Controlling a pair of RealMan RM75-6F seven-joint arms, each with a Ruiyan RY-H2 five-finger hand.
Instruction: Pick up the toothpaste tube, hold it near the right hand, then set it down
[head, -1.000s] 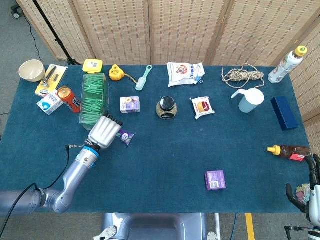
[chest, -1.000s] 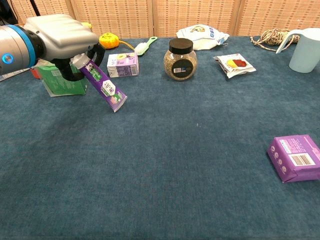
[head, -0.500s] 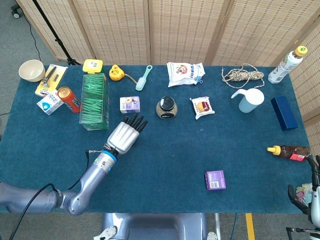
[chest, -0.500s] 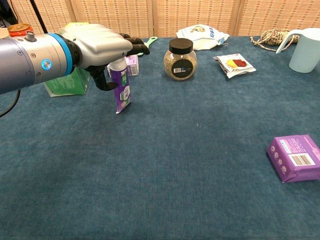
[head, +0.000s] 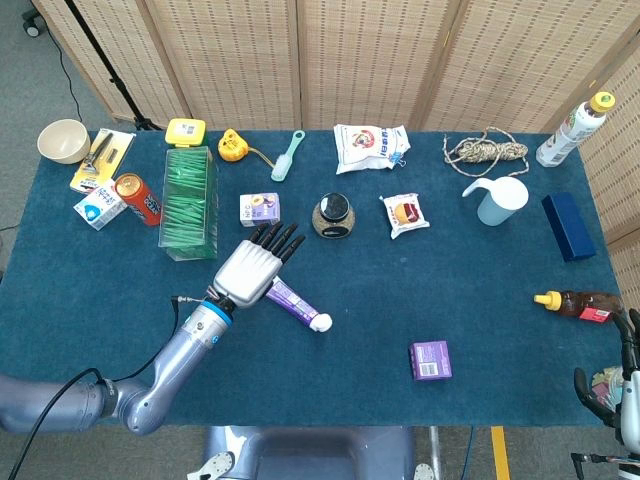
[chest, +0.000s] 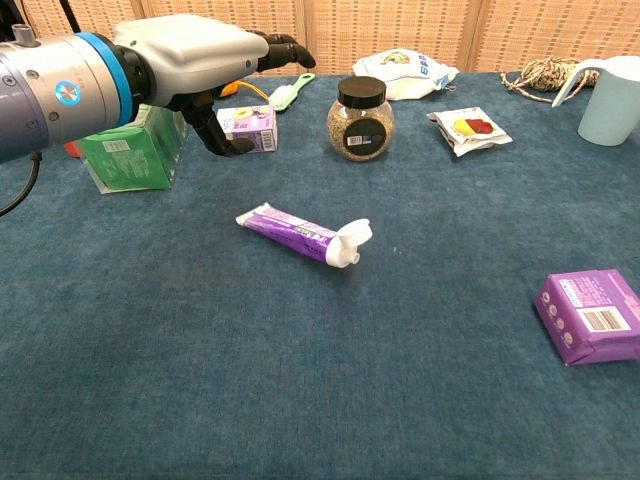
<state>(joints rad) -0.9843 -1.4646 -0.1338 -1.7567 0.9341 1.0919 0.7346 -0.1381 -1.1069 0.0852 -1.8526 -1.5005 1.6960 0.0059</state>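
Toothpaste, a purple tube with a white cap (chest: 303, 233), lies flat on the dark blue cloth-covered desk (chest: 300, 380), cap toward my right side, crimped end toward my left. My left hand (head: 249, 273) hovers just above and behind it, my fingers (chest: 283, 50) spread and extended, holding nothing, clear of the tube. Just beyond my fingers sits a small purple-and-white carton (chest: 247, 129), and beside it a round glass jar with a black lid (chest: 360, 118). To my left stands a clear box of green packets (head: 188, 203). A purple rectangular box (chest: 590, 314) lies well apart to the right. My right hand (head: 612, 388) shows only partly at the desk's edge; I cannot tell how its fingers lie.
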